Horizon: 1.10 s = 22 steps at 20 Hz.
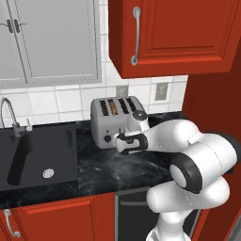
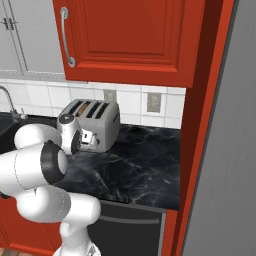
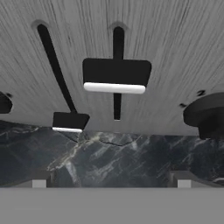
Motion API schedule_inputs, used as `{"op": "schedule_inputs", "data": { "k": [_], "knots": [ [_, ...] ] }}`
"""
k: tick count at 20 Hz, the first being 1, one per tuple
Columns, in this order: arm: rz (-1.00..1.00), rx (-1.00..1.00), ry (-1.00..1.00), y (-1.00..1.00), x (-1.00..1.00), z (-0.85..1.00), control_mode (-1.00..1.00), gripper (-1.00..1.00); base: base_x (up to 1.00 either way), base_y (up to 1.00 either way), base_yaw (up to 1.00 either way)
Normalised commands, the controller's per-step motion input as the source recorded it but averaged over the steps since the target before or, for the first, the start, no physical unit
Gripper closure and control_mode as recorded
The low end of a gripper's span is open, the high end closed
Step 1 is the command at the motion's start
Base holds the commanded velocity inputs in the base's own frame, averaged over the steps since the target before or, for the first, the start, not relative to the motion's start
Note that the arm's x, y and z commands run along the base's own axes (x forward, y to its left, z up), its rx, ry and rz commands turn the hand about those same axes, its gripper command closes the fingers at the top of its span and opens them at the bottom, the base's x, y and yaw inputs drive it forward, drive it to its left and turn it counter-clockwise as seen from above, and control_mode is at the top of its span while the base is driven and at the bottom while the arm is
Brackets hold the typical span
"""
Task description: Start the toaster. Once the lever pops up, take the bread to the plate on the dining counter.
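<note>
A: Toaster (image 1: 107, 123) front — lower right part hidden behind the arm's wrist, left base view.
B: Bread (image 1: 113, 107)?
A: Top edge alone shows above the toaster's slot. Right knob (image 3: 209, 116) cut by the frame edge.

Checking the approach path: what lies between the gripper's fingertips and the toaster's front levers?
Bare black marble worktop; the hand view shows nothing else between the open gripper and the toaster.
</note>
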Motion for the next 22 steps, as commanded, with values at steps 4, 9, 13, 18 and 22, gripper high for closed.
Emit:
{"op": "schedule_inputs", "data": {
  "k": [4, 9, 13, 18, 22],
  "knots": [
    [0.00, 0.00, -0.12, 0.00, -0.04, 0.12, -1.00, -1.00, 0.00, 0.00, 0.00],
    [0.00, 0.00, -0.10, 0.00, -0.06, 0.23, -1.00, -1.00, 0.00, 0.00, 0.00],
    [0.00, 0.00, -0.08, 0.00, -0.04, 0.25, -1.00, -1.00, 0.00, 0.00, 0.00],
    [0.00, 0.00, -0.09, 0.00, -0.01, 0.31, -1.00, -1.00, 0.00, 0.00, 0.00],
    [0.00, 0.00, -0.11, 0.00, 0.00, 0.31, -1.00, -1.00, 0.00, 0.00, 0.00]
  ]
}}
